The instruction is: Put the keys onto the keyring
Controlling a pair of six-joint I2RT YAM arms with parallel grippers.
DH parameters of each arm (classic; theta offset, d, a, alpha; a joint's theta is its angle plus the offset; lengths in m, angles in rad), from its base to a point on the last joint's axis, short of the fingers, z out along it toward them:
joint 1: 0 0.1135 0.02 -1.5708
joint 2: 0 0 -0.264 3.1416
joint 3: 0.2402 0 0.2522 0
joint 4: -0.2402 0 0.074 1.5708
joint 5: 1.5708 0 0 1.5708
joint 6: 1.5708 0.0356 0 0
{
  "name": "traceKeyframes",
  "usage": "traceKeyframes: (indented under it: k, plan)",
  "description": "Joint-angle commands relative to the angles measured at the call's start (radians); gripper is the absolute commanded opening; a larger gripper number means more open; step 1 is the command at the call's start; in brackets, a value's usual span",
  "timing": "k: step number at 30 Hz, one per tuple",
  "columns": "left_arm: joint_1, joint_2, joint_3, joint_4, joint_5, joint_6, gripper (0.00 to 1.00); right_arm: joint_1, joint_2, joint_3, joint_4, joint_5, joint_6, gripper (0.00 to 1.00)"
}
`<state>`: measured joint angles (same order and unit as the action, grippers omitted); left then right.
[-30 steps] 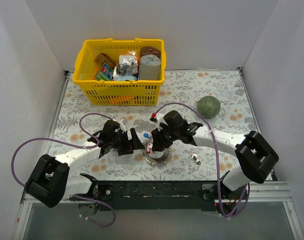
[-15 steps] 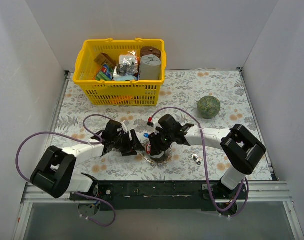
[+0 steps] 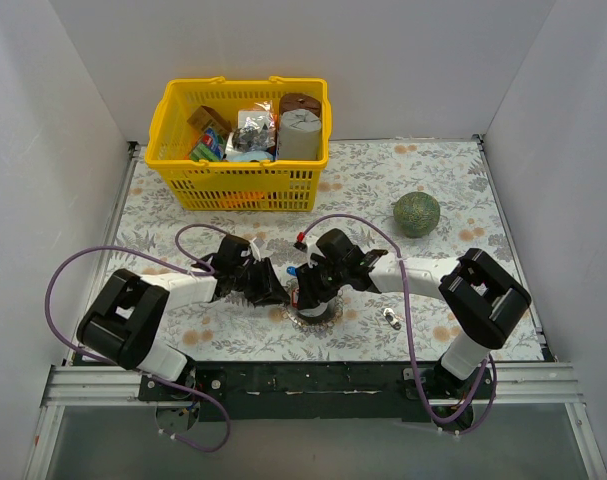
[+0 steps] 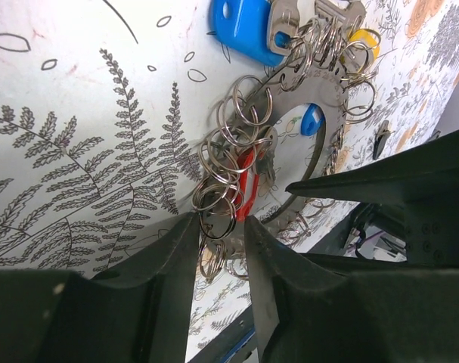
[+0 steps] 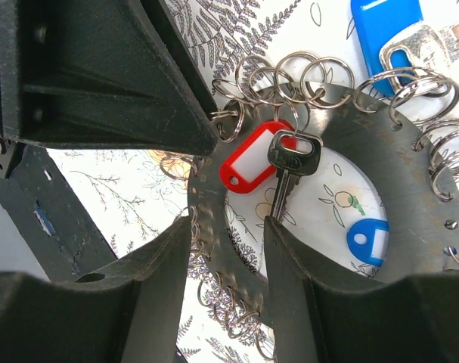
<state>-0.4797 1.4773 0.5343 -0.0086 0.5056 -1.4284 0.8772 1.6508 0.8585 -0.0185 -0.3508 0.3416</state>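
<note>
Two black grippers sit nose to nose over the flat silver-grey metal keyring [image 3: 307,317], a plate with a toothed rim and a wide hollow centre. It lies flat on the fern-printed tablecloth [image 3: 433,170], directly under their tips. From where I stand, the right gripper [image 5: 227,224] straddles the plate's band, one finger outside the rim and the other down in the hollow. The two are not yet closed against the band's edges.

Just ahead of that inner finger lies a small silver key [image 5: 283,170] with a red plastic tag [image 5: 248,160], seemingly hung from the band by a thin wire loop. A blue plastic tag [image 5: 384,26] sits farther ahead, beyond the far rim.

The left gripper [image 4: 221,221] faces the plate from the opposite side. Its jaws stand a narrow gap apart around one of the many thin wire split rings [image 4: 216,218] bunched along the rim. Whether it actually pinches that ring I cannot tell.

I judge the plate stiff, light and slick, so holding it across the band, as the right gripper is placed to do, seems the sound purchase. The split rings look springy and tangled, and one could slip or drag its neighbours along, so I would take a single ring by its edge. Any key is probably best held by its plastic tag rather than its thin blade.
</note>
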Motion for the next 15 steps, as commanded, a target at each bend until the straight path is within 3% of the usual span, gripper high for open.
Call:
traceKeyframes:
  k: [1,15]
  plan:
    - [0.003,-0.017,0.024,-0.027,-0.036,0.043,0.32,-0.007,-0.029,-0.004,0.045,-0.014,0.002,0.51]
    - [0.001,-0.123,0.056,-0.105,-0.081,0.109,0.36,-0.05,-0.066,-0.022,0.054,-0.023,-0.004,0.51]
